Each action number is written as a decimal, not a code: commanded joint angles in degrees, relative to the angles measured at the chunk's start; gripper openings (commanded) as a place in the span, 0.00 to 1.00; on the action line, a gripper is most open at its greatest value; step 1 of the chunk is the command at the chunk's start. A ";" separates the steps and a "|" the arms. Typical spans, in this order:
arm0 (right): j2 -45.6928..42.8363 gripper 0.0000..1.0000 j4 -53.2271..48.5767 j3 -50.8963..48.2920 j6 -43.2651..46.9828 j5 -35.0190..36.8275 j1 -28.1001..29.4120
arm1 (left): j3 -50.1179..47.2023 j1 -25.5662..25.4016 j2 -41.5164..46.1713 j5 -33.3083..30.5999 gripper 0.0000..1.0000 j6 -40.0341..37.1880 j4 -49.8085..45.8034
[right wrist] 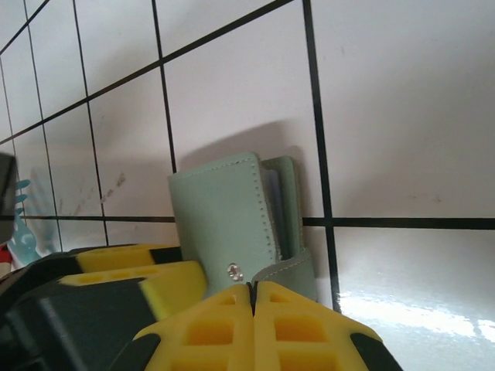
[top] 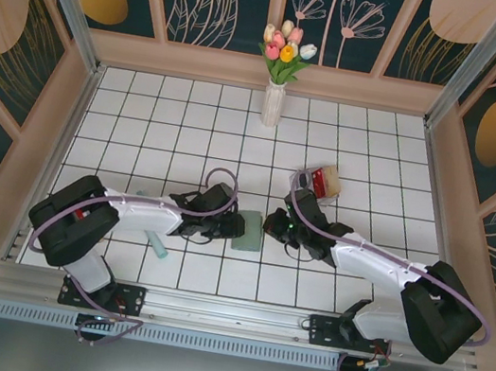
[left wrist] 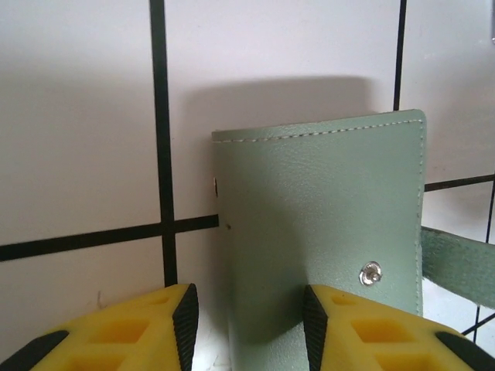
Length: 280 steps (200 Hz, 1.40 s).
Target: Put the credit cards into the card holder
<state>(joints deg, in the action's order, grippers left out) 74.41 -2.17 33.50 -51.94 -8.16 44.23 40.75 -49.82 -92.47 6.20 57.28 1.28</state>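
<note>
While the wallet (top: 247, 232) is lying folded at mid-table (top: 192, 118), the left gripper (left wrist: 247, 308) is standing at its 9 o'clock, jaws half-wide astride its edge. The right gripper (right wrist: 254, 287) is sitting at 3 o'clock, jaws pressed together beside the loose strap (right wrist: 290, 270). Cards (top: 328, 178) are resting in a clear box (top: 305, 188) at 1 o'clock.

White tiled table (top: 182, 126), black grid lines. The green wallet (top: 248, 232) sits near the front middle. Well behind the wallet stands a white vase (top: 273, 103) of tulips. Back and right of it there's a clear box (top: 323, 183), and front-left a teal stick (top: 159, 247).
</note>
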 commanded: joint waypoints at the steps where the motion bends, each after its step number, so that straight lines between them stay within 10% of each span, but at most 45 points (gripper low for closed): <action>1: 0.44 0.05 2.80 1.86 1.35 -2.82 -0.38 | 1.28 -0.23 -1.79 0.70 0.42 -0.81 0.48; 135: 11.17 0.10 3.18 4.53 2.01 -5.77 -0.29 | 0.82 -0.68 -4.11 2.08 0.34 -1.53 1.80; 225: 2.38 0.37 -1.85 4.88 3.70 -3.69 -0.39 | 1.17 -0.78 -4.48 0.83 0.32 -1.71 0.05; 280: 1.57 0.14 -1.22 1.30 2.56 -5.12 -2.66 | 1.19 -0.75 -4.61 0.64 0.35 -2.58 -0.66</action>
<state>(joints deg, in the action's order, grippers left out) 75.02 -2.59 36.36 -49.39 -12.05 42.30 41.98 -49.95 -94.98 7.49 56.47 4.10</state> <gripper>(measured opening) 0.171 0.349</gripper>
